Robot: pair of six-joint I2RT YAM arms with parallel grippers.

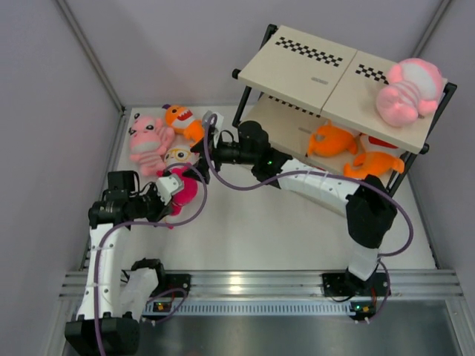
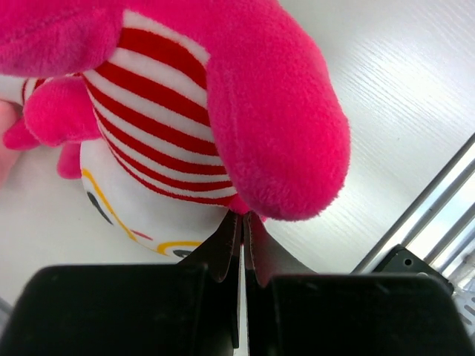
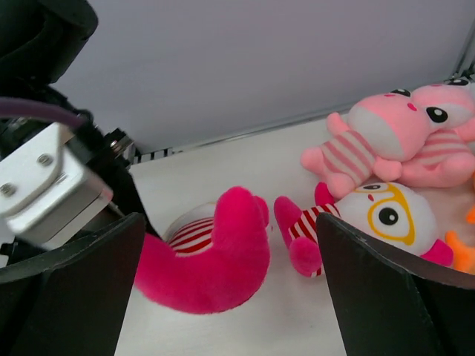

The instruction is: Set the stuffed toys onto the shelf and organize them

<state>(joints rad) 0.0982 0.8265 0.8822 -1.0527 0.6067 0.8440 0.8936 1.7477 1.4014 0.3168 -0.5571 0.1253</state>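
My left gripper (image 2: pixel 242 217) is shut, pinching the edge of a small magenta toy (image 2: pixel 245 111) with red-white stripes, low over the table (image 1: pixel 297 230); the same toy shows in the top view (image 1: pixel 187 194). My right gripper (image 3: pixel 230 274) is open just above it, beside a second magenta toy (image 3: pixel 378 219) with a white face. Two pale-pink striped animals (image 3: pixel 382 133) and an orange fish (image 1: pixel 184 119) lie at the back left. The shelf (image 1: pixel 312 63) holds a pink animal (image 1: pixel 407 93) on top and two orange fish (image 1: pixel 334 139) on the middle board.
The shelf stands at the back right against grey walls. A side wall runs close along the left of the toy pile. The left arm's white wrist block (image 3: pixel 44 185) sits close to my right gripper's left finger. An aluminium rail (image 1: pixel 252 285) borders the near edge.
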